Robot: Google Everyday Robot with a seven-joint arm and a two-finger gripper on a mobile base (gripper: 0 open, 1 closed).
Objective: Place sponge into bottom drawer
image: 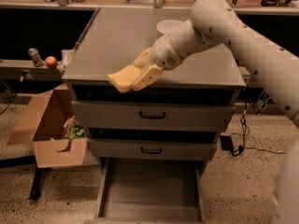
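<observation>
The pale-yellow sponge (120,79) is held in my gripper (135,77), which is shut on it. It hangs in the air at the front edge of the grey cabinet top (117,41), left of centre. The cream-yellow fingers (148,73) clamp the sponge's right side. The bottom drawer (149,190) is pulled open below, a shallow grey tray with nothing in it. My white arm (233,31) reaches in from the upper right.
A white bowl (169,26) sits at the back of the cabinet top. The two upper drawers (152,115) with dark handles are shut. An open cardboard box (51,134) stands on the floor at left. A shelf at left holds an apple (51,61).
</observation>
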